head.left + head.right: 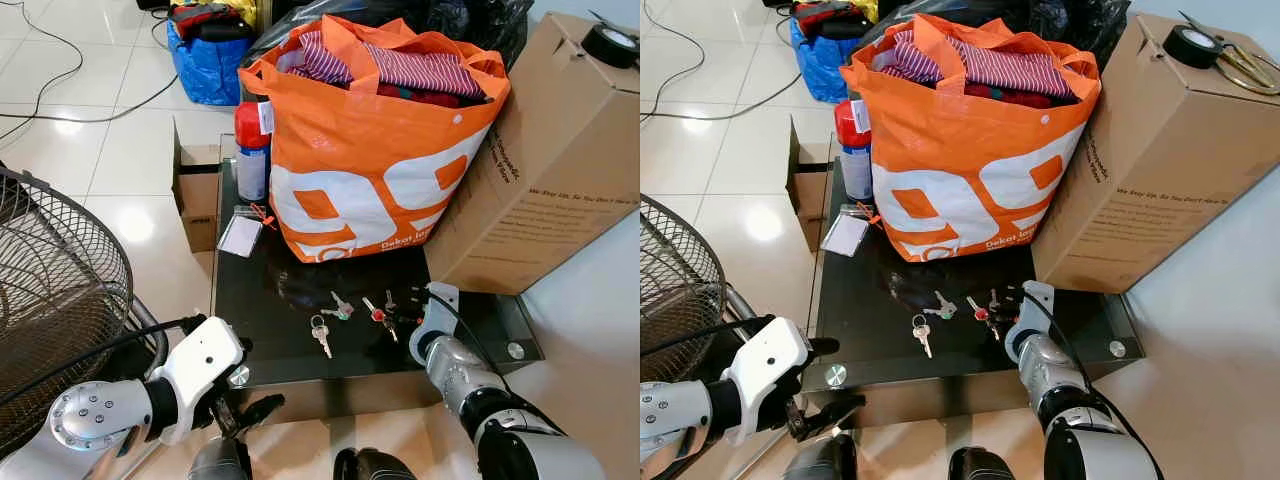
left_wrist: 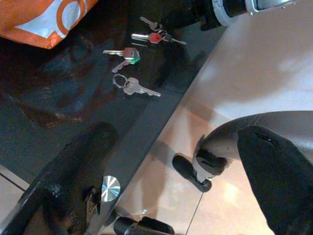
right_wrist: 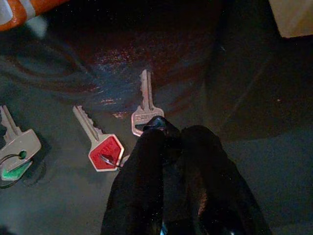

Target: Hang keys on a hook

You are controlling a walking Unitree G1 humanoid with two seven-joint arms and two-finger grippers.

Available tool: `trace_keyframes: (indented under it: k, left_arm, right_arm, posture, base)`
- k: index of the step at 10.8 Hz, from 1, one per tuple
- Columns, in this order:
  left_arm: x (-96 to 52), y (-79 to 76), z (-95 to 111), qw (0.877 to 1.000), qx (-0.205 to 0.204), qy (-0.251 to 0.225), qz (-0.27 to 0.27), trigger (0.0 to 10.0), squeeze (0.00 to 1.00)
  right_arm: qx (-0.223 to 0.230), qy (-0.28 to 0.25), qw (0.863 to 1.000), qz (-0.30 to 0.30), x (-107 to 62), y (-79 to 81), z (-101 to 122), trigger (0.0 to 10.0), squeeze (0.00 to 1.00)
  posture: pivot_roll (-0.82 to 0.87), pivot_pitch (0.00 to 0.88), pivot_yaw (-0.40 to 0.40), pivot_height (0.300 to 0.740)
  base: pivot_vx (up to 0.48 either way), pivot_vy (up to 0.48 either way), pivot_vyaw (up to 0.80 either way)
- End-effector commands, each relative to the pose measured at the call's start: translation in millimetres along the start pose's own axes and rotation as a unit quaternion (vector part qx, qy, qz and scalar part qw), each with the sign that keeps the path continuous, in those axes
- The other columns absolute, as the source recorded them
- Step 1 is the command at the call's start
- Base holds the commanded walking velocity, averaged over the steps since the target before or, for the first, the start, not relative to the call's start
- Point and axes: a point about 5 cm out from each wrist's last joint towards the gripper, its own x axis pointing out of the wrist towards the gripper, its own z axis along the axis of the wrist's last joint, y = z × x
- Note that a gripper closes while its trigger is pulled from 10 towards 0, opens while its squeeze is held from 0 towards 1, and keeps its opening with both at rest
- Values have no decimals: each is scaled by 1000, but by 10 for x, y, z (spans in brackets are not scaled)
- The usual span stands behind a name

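On the black glass tabletop (image 1: 260, 290), just in front of the orange bag (image 1: 370, 150), four key sets are laid: a plain silver key (image 1: 321, 335), a green-tagged key (image 1: 340, 308), the red-headed keys (image 1: 378, 316) and a second silver key. The right claw (image 3: 168, 129) is pressed together, its tips set down at the second silver key's head. The left claw (image 1: 245, 408) is held spread out past the tabletop's front edge.

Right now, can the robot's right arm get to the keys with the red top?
Probably yes. The right gripper is already down on the dark glass table, its fingers closed together right beside the red-topped keys, and nothing lies between them. The orange bag stands farther back.
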Motion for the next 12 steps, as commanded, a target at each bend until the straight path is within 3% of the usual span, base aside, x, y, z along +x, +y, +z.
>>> trace_keyframes:
  k: [1, 8, 12]
  left_arm:
    - [8, -39, 12, 1000, 4, 0, -8, 10000, 0]
    - [44, -6, 18, 1000, 3, -5, 7, 10000, 0]
    - [221, 76, 71, 998, -10, -42, 53, 10000, 0]
  right_arm:
    - [2, 12, 1000, -7, -16, -45, -56, 0, 0]
    - [7, 7, 1000, -15, -14, -55, -32, 0, 0]
    - [27, -74, 997, -1, -12, -96, 400, 0, 0]
  posture:
    - [47, 147, -150, 740]
    - [46, 134, -154, 740]
    - [-11, 70, -164, 740]
  base:
    - [0, 0, 0]
    - [0, 0, 0]
    - [0, 0, 0]
